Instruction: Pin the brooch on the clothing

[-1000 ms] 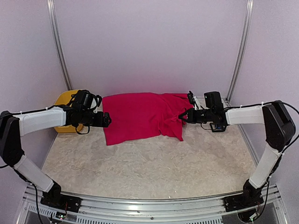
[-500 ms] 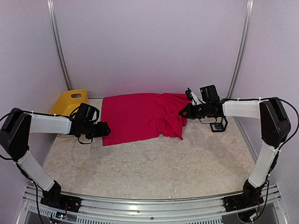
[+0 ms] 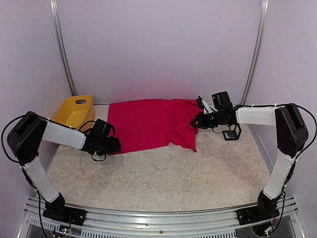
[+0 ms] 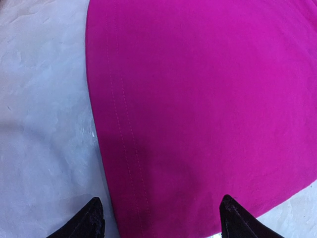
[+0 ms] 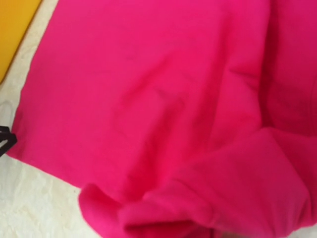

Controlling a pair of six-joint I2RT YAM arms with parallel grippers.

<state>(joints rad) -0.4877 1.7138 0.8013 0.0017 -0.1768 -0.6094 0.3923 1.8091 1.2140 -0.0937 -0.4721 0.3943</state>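
The crimson-pink T-shirt (image 3: 148, 124) lies spread at the back middle of the table, its right side folded and bunched. My left gripper (image 3: 115, 145) is at the shirt's near left corner. In the left wrist view it (image 4: 163, 220) is open, and its fingertips (image 4: 93, 220) straddle the stitched hem of the shirt (image 4: 198, 99). My right gripper (image 3: 194, 121) is at the shirt's right side. Bunched fabric (image 5: 198, 198) covers its fingers in the right wrist view, and it seems shut on the fabric. No brooch shows in any view.
A yellow plastic tub (image 3: 74, 111) stands at the back left, and its corner shows in the right wrist view (image 5: 15, 29). A small black open-frame object with something blue inside (image 3: 231, 133) sits right of the shirt. Upright metal posts (image 3: 255, 54) flank the back wall.
My left arm has swung from beside the tub toward the near side and right, to the shirt's near left corner. The right gripper shifted slightly back, and the folded fabric spread a little.
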